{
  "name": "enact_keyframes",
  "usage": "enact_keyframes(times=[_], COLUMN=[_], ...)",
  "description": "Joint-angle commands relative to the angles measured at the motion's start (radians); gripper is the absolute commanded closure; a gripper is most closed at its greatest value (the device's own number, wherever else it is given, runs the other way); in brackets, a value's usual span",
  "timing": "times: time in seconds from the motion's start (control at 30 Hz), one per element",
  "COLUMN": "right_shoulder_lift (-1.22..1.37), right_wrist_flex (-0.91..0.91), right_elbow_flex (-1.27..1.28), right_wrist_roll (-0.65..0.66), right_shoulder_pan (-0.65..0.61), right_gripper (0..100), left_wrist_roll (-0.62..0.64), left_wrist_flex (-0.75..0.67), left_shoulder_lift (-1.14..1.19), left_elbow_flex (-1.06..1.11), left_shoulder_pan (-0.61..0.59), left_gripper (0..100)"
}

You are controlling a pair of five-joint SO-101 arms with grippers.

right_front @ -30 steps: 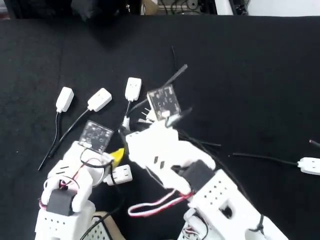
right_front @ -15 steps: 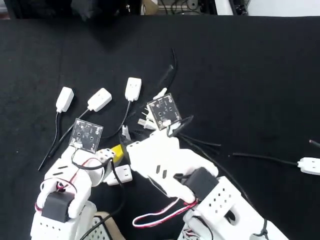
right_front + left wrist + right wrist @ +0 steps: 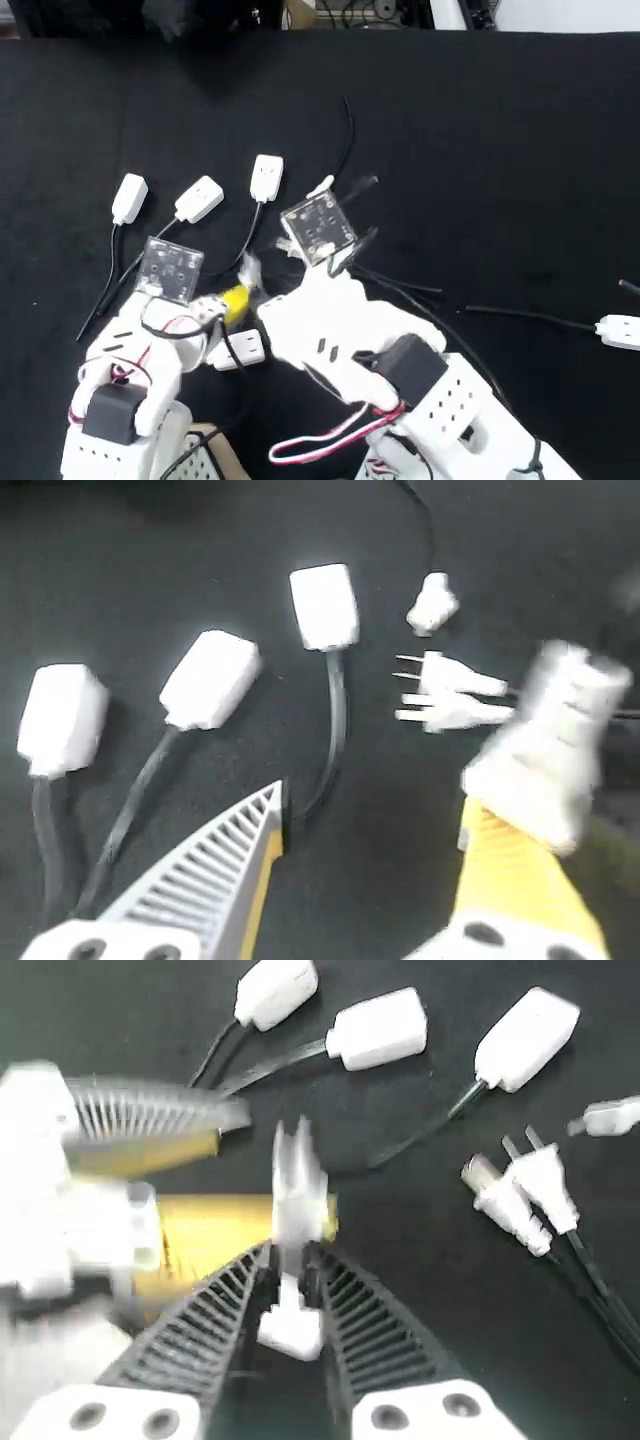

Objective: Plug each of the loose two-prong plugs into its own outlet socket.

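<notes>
Plugging progress: no plug was seated in a socket, and all the mating was yet to do.
Sockets as holders: three outlet sockets [image 3: 200, 199] lay in a row on the black table [image 3: 500, 150], each on its own cord and each with nothing in it.
Right claw: the right gripper [image 3: 290, 1250] was clamped on a white plug [image 3: 297, 1195]. The plug was blurred but apparently two-pronged, and it was held short of the sockets.
Left claw: the left gripper [image 3: 375, 810] stood spread wide with nothing between its fingers, just beside the held plug.
Left on the table: two loose plugs [image 3: 542, 1178] lay side by side near the end socket of the row, with neither claw on them.
</notes>
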Motion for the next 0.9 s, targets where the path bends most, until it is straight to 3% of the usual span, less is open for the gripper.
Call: enact_keyframes(times=[0.0, 0.4, 0.63, 0.87], right_shoulder_lift=[-0.004, -0.005, -0.012, -0.010], right_wrist_flex=[0.068, 0.060, 0.170, 0.353], right_elbow_flex=[-0.068, -0.056, -0.114, -0.354], right_wrist_roll=[0.046, 0.103, 0.176, 0.164], right_shoulder_pan=[-0.017, -0.034, -0.028, 0.075], right_gripper=[98.6, 98.5, 98.1, 81.5], left_wrist_roll=[0.009, -0.048, -0.098, -0.115], left_wrist_flex=[-0.023, 0.015, 0.008, 0.014], left_shoulder_lift=[-0.006, -0.006, -0.006, -0.006], left_elbow_flex=[-0.070, -0.067, -0.027, -0.027], left_shoulder_pan=[-0.035, 0.012, 0.008, 0.008], left_gripper=[72, 72, 72, 72])
